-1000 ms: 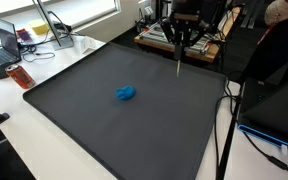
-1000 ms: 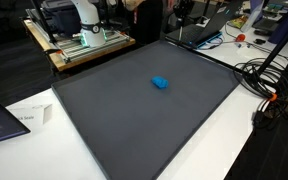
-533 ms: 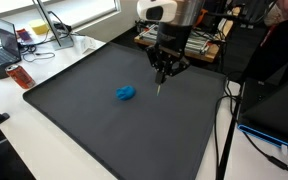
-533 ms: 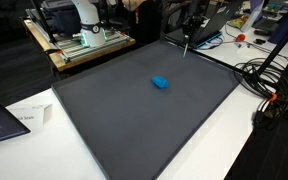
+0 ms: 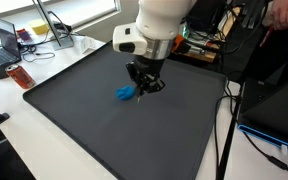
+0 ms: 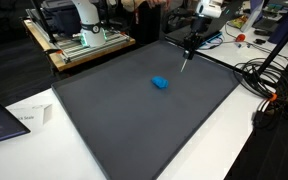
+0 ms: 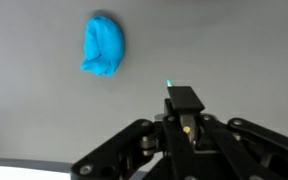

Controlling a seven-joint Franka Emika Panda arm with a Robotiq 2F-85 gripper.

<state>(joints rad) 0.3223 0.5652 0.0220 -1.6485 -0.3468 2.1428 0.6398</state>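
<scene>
A small crumpled blue lump (image 5: 126, 94) lies on the dark grey mat (image 5: 104, 130), near its middle, in both exterior views (image 6: 160, 83). My gripper (image 5: 142, 86) hangs over the mat just beside the lump, on its right side, fingers pointing down. It is shut on a thin pale pen-like stick whose tip (image 6: 183, 68) points at the mat. In the wrist view the lump (image 7: 104, 45) sits at the upper left, apart from the gripper (image 7: 184, 100), and the stick ends in a small teal tip (image 7: 170, 84).
A laptop (image 5: 4, 45) and a red item (image 5: 22, 76) lie on the white table beside the mat. A wooden rack with equipment (image 6: 79, 40) stands behind the mat. Cables (image 6: 264, 75) run along one side. A person (image 5: 284, 10) is at the back.
The arm has come from the mat's far edge towards its middle and lowered, bringing the gripper and stick close to the blue lump. The lump has not moved.
</scene>
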